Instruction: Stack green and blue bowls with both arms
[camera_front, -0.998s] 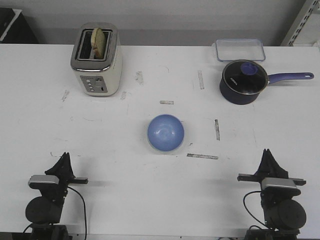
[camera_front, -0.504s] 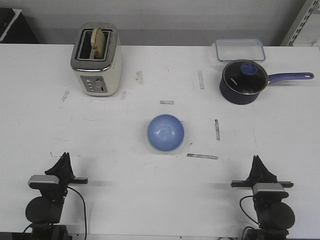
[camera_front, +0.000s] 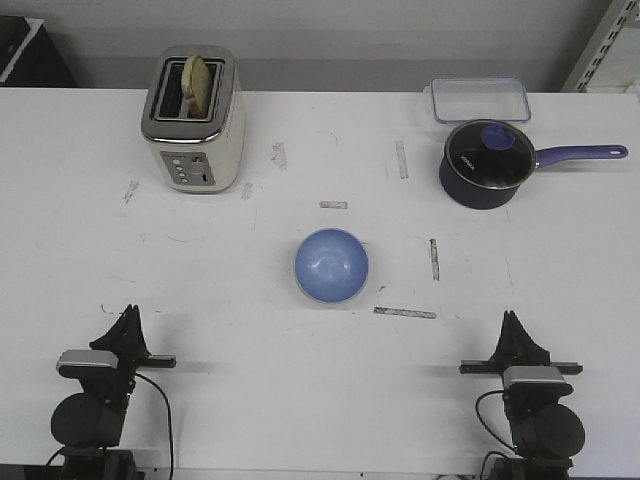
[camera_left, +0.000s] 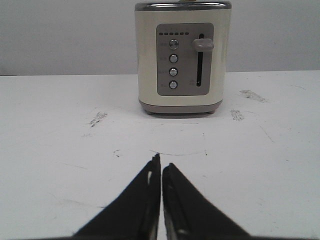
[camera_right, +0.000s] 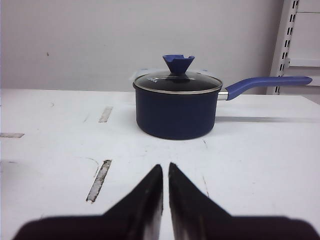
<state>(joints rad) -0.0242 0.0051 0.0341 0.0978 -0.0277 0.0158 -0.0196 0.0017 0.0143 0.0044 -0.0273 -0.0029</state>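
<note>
Blue bowl (camera_front: 331, 266) sits unmoved at mid-worktop (camera_front: 300, 360), upright, well ahead of both arms; only blue shows from above. Compared with a second ago, the right tool (camera_front: 511, 322) has shifted left and back toward the near edge, while the left tool (camera_front: 129, 315) has stayed put (both with tips pressed together, holding nothing). White lettering on the saucepan (camera_front: 485, 164) lid is too small to read; the toaster (camera_left: 182, 55) button labels are blurred.
</note>
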